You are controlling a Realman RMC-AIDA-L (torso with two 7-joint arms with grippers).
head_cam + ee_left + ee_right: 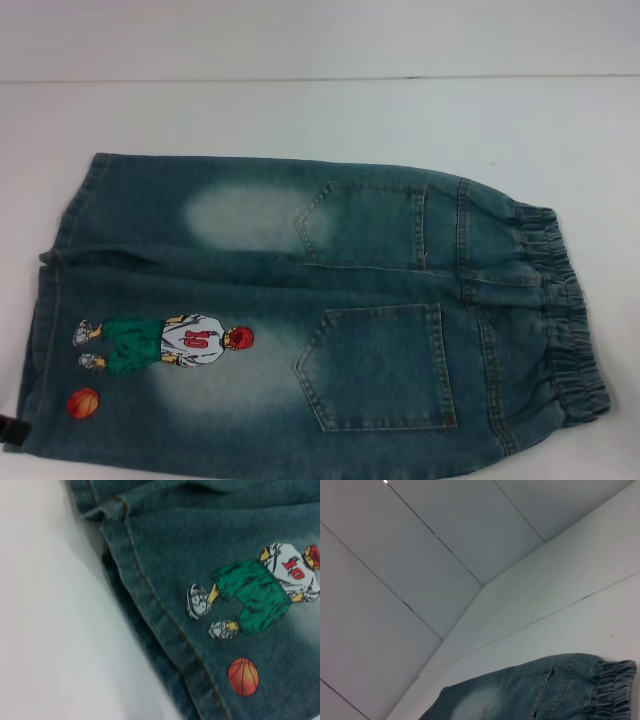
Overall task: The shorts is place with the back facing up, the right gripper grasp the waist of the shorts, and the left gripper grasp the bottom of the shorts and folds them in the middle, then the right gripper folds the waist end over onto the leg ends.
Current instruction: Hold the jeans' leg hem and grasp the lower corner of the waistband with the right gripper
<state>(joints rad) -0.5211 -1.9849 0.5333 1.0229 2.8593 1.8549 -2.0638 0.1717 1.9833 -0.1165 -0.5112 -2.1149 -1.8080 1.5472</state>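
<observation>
Two back pockets face up on the shorts (300,310) lying flat; both end effectors are open.

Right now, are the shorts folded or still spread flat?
Spread flat, unfolded: the shorts show both back pockets side by side, elastic waist toward the robot's right, leg hems left.

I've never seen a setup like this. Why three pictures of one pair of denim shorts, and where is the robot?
A two-armed robot took all three with its own cameras. The head camera looks down at denim shorts lying flat, back pockets up, on a white table, elastic waistband on the robot's right. The left wrist camera sees the hem and a basketball-player patch. The right wrist camera sees the waistband corner and wall. No gripper shows; nothing is held.
</observation>
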